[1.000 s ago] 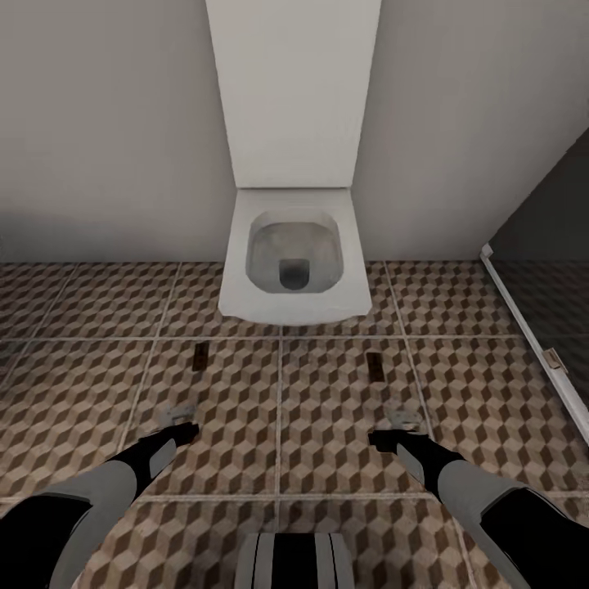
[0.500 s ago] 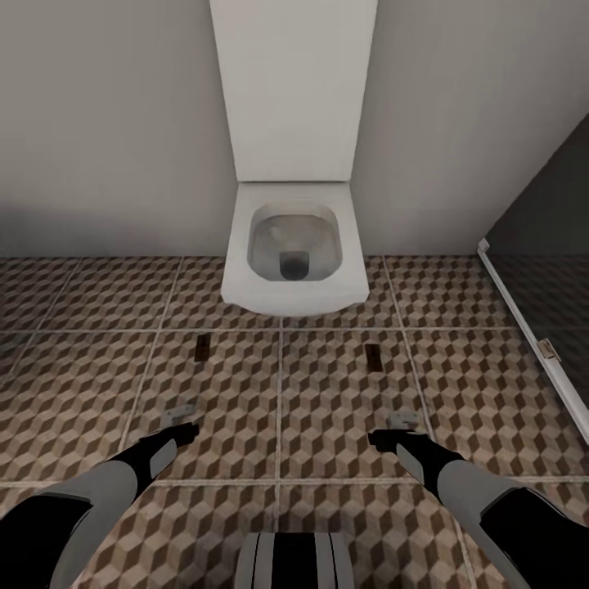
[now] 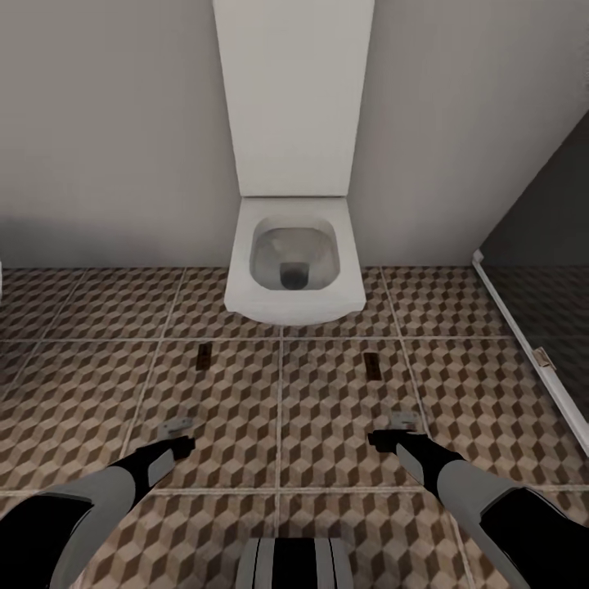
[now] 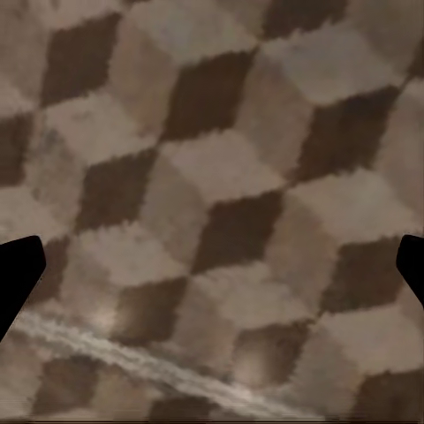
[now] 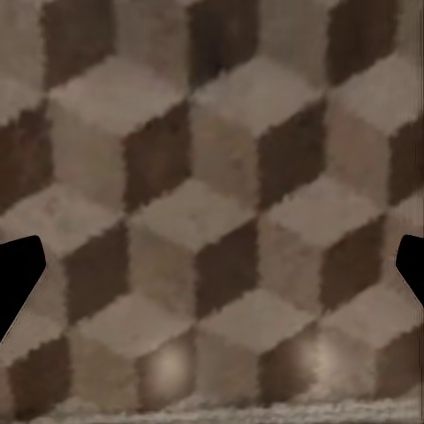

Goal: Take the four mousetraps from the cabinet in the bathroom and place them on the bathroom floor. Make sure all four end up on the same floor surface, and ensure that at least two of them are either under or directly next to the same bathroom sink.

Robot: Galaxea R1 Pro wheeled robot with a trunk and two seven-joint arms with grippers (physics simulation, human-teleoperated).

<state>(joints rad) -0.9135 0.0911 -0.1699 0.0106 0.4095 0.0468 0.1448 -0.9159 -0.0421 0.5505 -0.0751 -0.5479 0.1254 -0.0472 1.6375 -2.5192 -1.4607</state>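
I am facing the toilet [image 3: 294,270] at the wall edge of the floor [image 3: 327,425]. I am holding the left gripper [image 3: 182,446] and right gripper [image 3: 380,440] low over the tiles, both spread wide and empty. Two small dark oblongs [image 3: 202,357] are lying between toilet and grippers, too small to identify, so I cannot tell where the mousetraps are. I am expecting light, stiff boards with sprung wire, best pinched across the long edges, clear of the wire. Against the earlier frame, the view is shifting backward slightly and my left gripper is sitting lower.
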